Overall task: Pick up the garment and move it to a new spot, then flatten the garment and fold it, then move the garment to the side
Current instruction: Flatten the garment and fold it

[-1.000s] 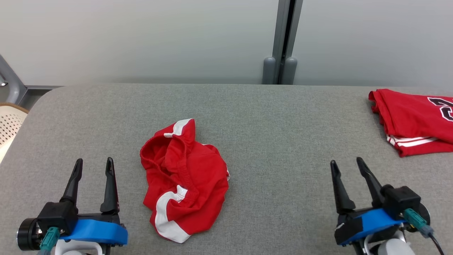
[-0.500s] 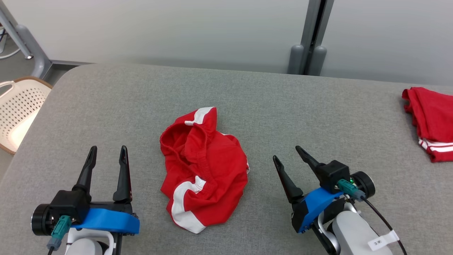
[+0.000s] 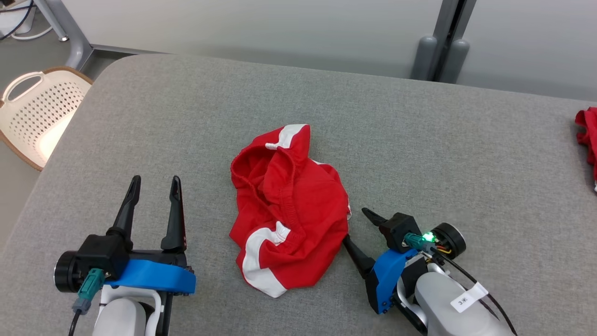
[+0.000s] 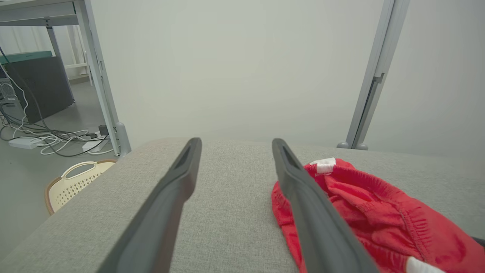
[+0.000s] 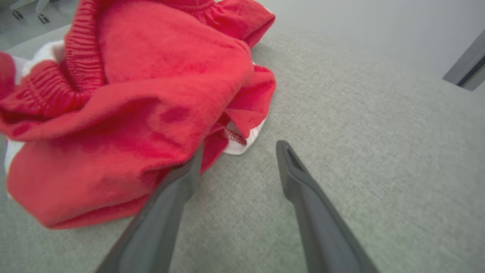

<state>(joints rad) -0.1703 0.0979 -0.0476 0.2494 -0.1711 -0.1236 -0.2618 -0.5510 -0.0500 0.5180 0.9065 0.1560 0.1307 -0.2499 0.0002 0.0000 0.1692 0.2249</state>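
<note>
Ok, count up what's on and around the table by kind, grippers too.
Garments: 2, shorts and red cloth at the right edge
Baskets: 1, basket
Grippers: 2, left gripper and right gripper
Total: 5

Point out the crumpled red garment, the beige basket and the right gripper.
red garment (image 3: pixel 298 219): head view, middle of the crumpled cloth.
beige basket (image 3: pixel 46 107): head view, its perforated wall.
right gripper (image 3: pixel 355 225): head view, midway between the tips of its open fingers.
</note>
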